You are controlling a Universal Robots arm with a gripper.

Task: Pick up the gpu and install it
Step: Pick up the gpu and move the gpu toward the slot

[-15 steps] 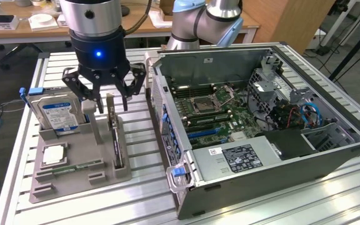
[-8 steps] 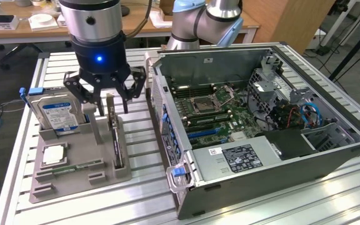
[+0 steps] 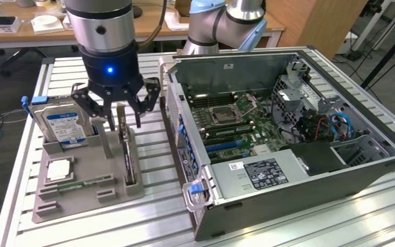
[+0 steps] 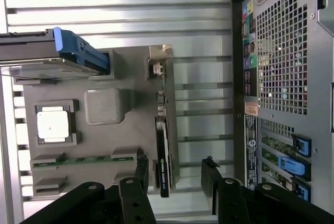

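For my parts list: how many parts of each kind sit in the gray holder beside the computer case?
Hard drive: 1
Graphics card: 1
Processor chip: 1
Memory stick: 1
Total: 4

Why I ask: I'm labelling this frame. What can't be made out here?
- Exterior view: the gpu has its far end hidden behind the gripper.
- Wrist view: the gpu is seen edge-on, so both of its faces are turned away.
- Wrist view: the hard drive is cut off by the picture's edge.
- Exterior view: the case label has print too small to read.
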